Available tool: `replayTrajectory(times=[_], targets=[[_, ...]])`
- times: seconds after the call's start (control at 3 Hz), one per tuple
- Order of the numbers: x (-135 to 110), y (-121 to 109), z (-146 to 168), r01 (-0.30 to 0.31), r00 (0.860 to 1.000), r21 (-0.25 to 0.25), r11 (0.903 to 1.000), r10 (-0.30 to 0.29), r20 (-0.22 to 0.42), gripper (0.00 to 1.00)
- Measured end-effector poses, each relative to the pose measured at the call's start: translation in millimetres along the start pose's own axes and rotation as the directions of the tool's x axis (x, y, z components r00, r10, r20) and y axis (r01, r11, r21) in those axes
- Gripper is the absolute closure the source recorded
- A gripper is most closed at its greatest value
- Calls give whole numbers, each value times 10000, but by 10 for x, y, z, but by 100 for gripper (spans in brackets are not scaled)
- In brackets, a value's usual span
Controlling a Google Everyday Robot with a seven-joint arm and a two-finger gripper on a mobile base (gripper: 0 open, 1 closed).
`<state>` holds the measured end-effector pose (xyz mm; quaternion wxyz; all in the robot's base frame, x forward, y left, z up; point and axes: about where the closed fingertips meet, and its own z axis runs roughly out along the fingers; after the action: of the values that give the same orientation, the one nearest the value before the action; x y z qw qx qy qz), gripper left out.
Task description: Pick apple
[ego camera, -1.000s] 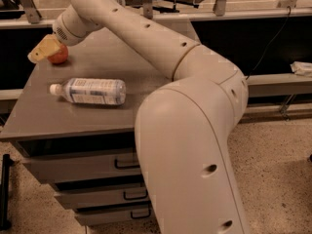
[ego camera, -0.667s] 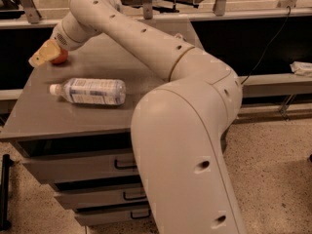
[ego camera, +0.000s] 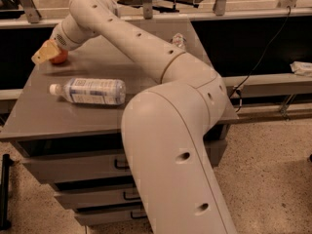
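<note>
Now tan jaws sit against round red apple (ego camera: 60, 58)

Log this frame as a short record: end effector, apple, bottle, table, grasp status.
end effector: at the table's far corner, on the left of the camera view, right against the apple
apple: red-orange, partly hidden by the end effector
bottle: clear plastic, lying on its side, cap toward the left of the view, nearer the front edge, apart from the apple
table: grey top over drawers
arm: stretched across the tabletop from the lower right
grasp status: cannot be confirmed; lift not evident
</note>
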<state>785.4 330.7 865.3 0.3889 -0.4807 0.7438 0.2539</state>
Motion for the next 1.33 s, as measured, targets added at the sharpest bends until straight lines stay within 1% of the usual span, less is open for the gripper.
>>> replayTrajectory(times=[0.33, 0.67, 1.0, 1.33], targets=[[-17, -73, -14, 89, 9999, 122, 9999, -90, 105, 43], [-18, -104, -96, 157, 9996, 224, 9996, -162, 218, 65], [-174, -116, -448, 475, 9933, -210, 9987, -450, 1068, 95], [-385, -113, -924, 1238, 9678, -955, 9877, -989, 2315, 100]])
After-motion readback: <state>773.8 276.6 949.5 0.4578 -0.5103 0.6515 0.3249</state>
